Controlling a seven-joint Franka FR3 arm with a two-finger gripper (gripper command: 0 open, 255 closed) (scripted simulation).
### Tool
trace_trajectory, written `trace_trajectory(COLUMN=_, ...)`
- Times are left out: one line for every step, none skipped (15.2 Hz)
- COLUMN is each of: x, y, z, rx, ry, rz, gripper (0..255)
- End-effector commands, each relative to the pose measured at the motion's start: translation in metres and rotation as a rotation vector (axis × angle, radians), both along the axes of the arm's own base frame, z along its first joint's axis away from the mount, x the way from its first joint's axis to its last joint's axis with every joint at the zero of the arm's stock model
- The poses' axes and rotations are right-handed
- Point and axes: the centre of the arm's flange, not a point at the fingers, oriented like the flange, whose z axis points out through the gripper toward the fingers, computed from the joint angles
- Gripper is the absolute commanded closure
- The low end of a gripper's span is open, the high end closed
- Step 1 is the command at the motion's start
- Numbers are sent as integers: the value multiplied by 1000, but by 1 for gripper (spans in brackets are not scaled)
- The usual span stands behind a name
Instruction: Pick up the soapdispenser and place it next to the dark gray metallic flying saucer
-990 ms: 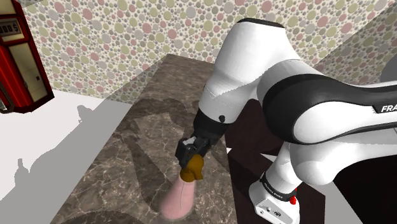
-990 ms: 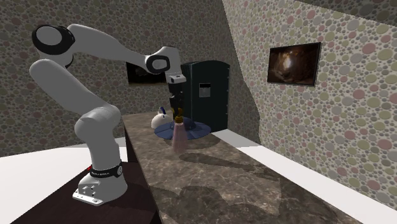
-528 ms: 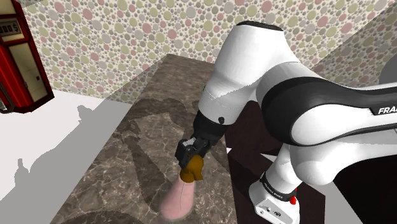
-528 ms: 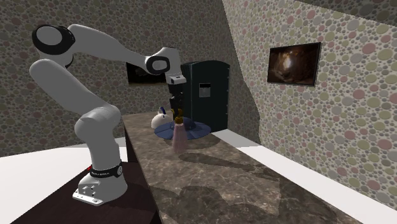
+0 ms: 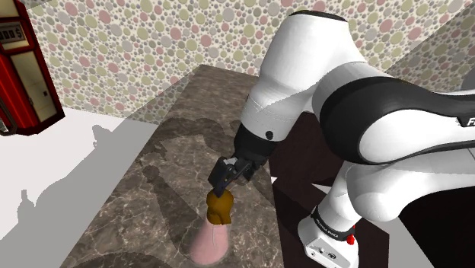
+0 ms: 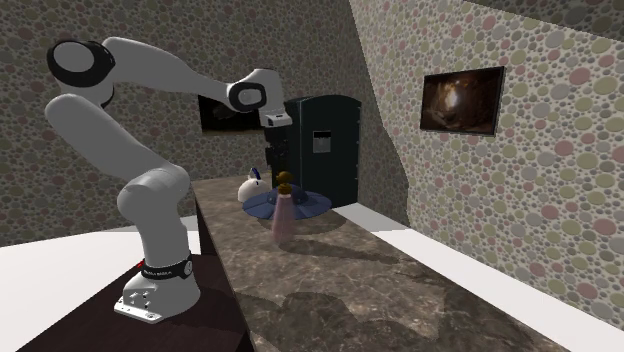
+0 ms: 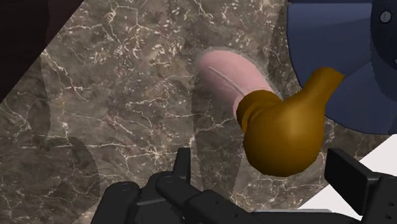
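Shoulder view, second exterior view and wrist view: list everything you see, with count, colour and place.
counter: one, dark marbled, middle of the shoulder view
flying saucer: one, dark blue-grey, on the counter
soap dispenser: one, pink with brown pump, upright beside the saucer
rounded object: one, white, by the saucer
cabinet: one, dark, behind the saucer
machine: one, red, shoulder view's left
framed pictures: two, dark, on dotted walls
arm: one, white with dark joints, over the counter
stand: one, dark, under the arm
gripper: one, black, open, above the pump
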Motion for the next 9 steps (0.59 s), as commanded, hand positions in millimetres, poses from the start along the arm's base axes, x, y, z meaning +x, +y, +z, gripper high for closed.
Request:
trace_trajectory(x=-3, y=-2, z=22, rx=-1, ry=1, rz=0, gripper=0)
trace_trajectory(x=-4, y=-2, z=33, rx=-1, ry=1, rz=0, gripper=0)
trace_trajectory(x=-4, y=-2, z=33, rx=-1, ry=1, rz=0, gripper=0)
trace_trajectory(x=-4, y=-2, z=33, rx=-1, ry=1, rz=0, gripper=0)
trace_trajectory(x=-4, y=-2, z=33, rx=-1, ry=1, rz=0, gripper=0)
trace_trajectory(x=-4, y=-2, z=33, rx=-1, ry=1, rz=0, gripper=0)
trace_trajectory(x=-4, y=-2, z=33, rx=-1, ry=1, rz=0, gripper=0)
trace_trajectory(x=-4, y=-2, z=33, rx=-1, ry=1, rz=0, gripper=0)
trace_trajectory(x=-4, y=-2, z=33, rx=-1, ry=1, rz=0, gripper=0)
